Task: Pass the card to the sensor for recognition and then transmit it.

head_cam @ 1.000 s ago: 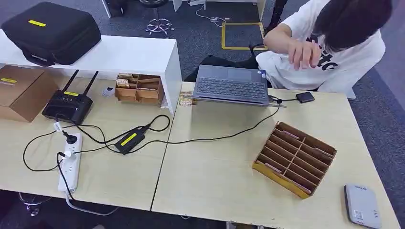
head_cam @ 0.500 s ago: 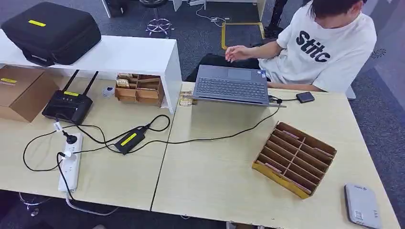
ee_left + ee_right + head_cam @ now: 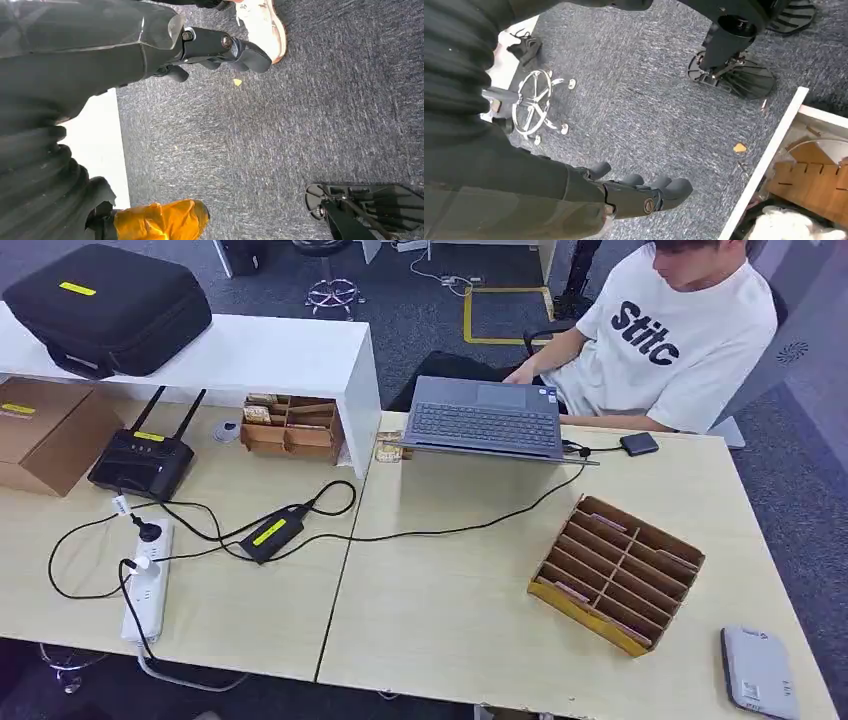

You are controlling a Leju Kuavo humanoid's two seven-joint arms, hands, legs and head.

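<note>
Both arms hang beside the body: the left hand (image 3: 220,50) and the right hand (image 3: 634,195) hold nothing, fingers loosely apart, over the carpet. The cards (image 3: 572,592) stand in slots of the rack (image 3: 617,572) on the tabletop (image 3: 450,610), most slots bare; the sensor (image 3: 758,670) lies near. This fits either before a pick or after delivery.

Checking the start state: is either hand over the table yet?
No. The head view has no arm above the table, and the left hand and right hand hang over carpet.
</note>
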